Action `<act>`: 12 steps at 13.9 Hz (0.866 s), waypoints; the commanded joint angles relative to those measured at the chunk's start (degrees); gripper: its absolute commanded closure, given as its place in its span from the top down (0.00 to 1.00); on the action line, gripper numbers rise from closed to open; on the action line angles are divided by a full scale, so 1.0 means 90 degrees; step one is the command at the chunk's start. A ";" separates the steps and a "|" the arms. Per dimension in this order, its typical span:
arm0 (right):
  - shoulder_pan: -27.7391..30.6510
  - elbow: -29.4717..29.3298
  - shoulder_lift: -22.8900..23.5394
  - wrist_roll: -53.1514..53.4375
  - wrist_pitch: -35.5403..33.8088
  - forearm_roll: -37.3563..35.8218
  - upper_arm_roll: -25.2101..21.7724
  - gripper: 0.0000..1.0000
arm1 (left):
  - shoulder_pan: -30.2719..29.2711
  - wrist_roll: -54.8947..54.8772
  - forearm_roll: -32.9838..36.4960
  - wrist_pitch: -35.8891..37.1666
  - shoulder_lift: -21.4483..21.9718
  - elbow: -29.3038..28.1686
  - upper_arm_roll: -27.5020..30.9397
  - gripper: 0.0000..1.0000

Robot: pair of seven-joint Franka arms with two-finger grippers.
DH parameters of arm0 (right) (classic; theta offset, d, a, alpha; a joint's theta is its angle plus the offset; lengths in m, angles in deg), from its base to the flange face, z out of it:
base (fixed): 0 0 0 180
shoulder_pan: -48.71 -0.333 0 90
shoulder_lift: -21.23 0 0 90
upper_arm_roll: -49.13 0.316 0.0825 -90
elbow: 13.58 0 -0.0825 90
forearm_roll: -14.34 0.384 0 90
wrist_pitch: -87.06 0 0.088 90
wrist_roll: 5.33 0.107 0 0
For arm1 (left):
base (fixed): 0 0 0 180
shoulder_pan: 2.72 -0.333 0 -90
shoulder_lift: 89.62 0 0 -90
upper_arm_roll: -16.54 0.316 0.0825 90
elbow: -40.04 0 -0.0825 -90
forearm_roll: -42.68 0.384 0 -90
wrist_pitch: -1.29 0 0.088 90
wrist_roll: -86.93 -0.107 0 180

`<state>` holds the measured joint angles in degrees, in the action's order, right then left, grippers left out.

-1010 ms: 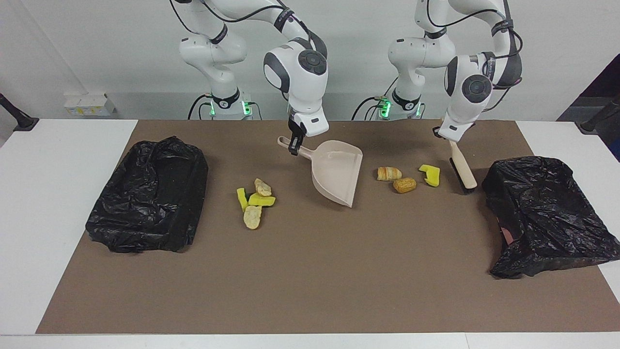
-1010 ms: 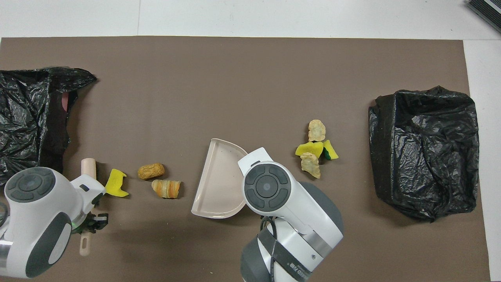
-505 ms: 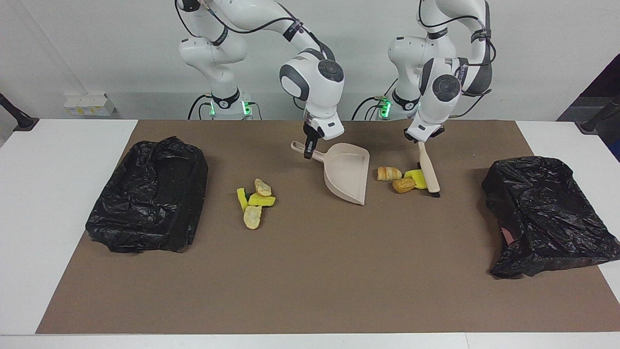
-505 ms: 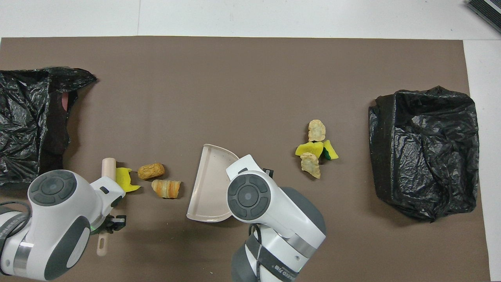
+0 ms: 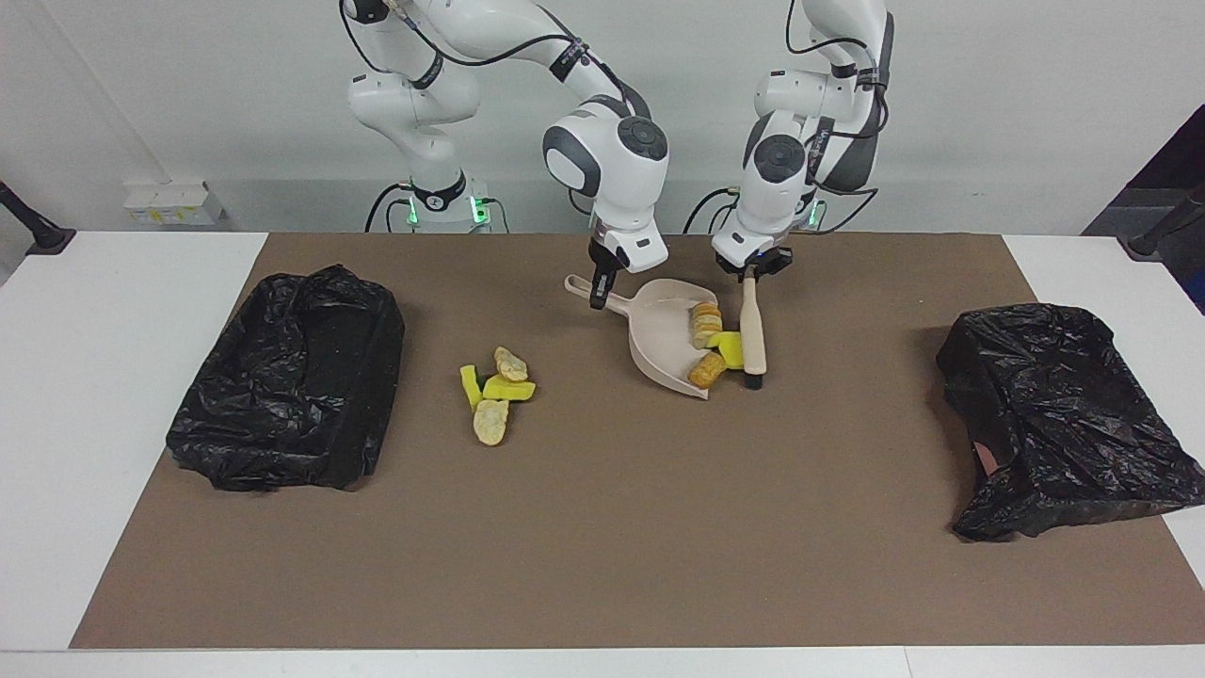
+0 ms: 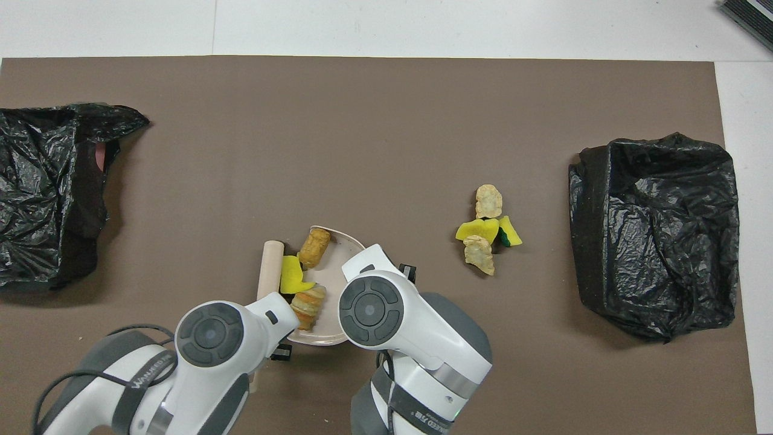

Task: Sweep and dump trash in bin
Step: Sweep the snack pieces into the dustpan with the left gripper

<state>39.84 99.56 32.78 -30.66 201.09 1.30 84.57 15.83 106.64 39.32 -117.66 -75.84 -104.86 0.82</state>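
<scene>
Right end effector [image 5: 597,294] is closed on the dustpan [image 5: 664,344] handle; left end effector [image 5: 750,274] is closed on the brush [image 5: 751,330]. Three trash scraps [image 5: 708,347] lie at the dustpan mouth beside the brush; four more [image 5: 494,388] lie on the worktop toward the right arm's end

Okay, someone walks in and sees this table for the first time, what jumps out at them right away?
Mid-table, the two arms meet: the right gripper holds the beige dustpan by its handle, and the left gripper holds a hand brush against its mouth, with three scraps at the pan's open edge. A second pile of scraps lies unswept toward the right arm's end. Crumpled black bin bags sit at both ends.
</scene>
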 commanded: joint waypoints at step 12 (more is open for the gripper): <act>0.0204 0.0086 0.0085 0.0217 -0.0014 -0.0036 0.0046 0.00 | -0.0636 0.0378 -0.0086 0.1995 -0.0115 0.1919 -0.0500 0.00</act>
<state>40.82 100.19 33.67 -29.81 201.05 1.33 84.50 10.41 110.14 39.04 -104.43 -76.67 -90.99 -4.36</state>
